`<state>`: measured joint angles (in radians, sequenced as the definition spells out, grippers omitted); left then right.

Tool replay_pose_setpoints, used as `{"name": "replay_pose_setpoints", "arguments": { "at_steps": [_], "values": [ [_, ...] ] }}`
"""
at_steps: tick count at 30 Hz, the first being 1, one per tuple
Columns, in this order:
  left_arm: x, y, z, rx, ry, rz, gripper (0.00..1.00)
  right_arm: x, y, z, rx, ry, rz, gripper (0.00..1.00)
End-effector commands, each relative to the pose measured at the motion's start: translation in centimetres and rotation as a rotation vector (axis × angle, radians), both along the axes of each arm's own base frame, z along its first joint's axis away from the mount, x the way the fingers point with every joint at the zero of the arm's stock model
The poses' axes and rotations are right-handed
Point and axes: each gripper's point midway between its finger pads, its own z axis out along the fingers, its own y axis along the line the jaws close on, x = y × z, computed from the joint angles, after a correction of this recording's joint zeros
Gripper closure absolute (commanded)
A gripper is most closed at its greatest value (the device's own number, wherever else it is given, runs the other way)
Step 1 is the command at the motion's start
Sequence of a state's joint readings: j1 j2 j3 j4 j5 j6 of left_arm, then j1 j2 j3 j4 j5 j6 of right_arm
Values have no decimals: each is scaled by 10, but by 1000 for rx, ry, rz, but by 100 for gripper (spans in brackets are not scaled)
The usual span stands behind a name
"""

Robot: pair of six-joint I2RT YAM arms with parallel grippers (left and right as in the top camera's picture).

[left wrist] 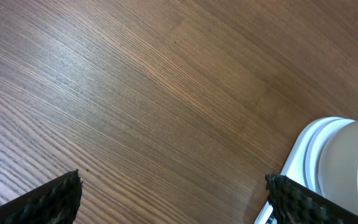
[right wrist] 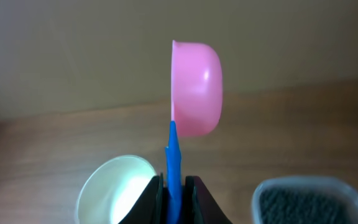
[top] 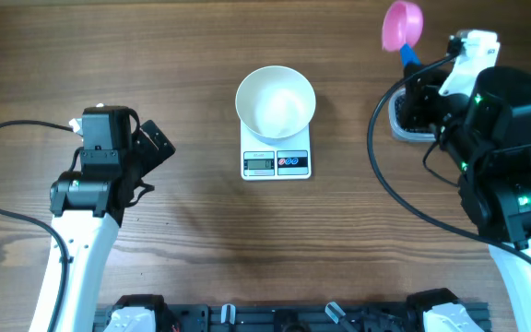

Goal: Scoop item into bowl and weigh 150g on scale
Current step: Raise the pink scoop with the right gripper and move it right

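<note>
1. The left gripper (top: 158, 146) hangs over the bare bench (top: 192, 231), well to the left of the scale. Its jaws are spread wide with nothing between them, and its wrist view shows only wood grain between the two fingertips.
2. At the middle, the scale (top: 276, 162) sits flat on the bench, with its display and buttons along the near edge. The reading is too small to make out.
3. The bowl (top: 276, 100) stands upright on the scale's platform, and its inside shows plain white.
4. Further right, the scoop (top: 401, 26), a pink cup on a blue handle, is held up near the far edge. In the right wrist view the cup stands on edge with its mouth turned sideways.
5. The right gripper (right wrist: 174, 190) is clamped tight on the scoop's blue handle.
6. The item (right wrist: 309, 202) lies as a dark heap in a clear tub (right wrist: 257, 198). The tub is on the bench to the right of the scale, largely hidden beneath the right arm in the overhead view.
</note>
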<state>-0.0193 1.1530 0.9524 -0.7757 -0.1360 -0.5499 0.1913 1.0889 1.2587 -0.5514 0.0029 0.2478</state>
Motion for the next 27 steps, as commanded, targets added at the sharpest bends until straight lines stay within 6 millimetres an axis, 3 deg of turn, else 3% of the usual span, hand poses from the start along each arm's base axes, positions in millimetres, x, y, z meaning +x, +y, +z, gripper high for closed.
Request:
{"name": "replay_pose_setpoints", "arguments": {
  "at_steps": [1,7,18,23,27],
  "values": [
    [-1,2,-3,13,13,-9,0,5,-25,30,-147,-121,-79,96],
    [-1,2,-3,13,13,-9,0,11,-68,45,-169,-174,-239,96],
    [-1,2,-3,13,13,-9,0,1,-153,40,-81,-144,-510,96],
    [-1,2,-3,13,13,-9,0,-9,-163,15,-14,-40,-569,96],
    [-1,2,-3,13,13,-9,0,-15,-162,-7,168,33,-648,96]
  ]
}}
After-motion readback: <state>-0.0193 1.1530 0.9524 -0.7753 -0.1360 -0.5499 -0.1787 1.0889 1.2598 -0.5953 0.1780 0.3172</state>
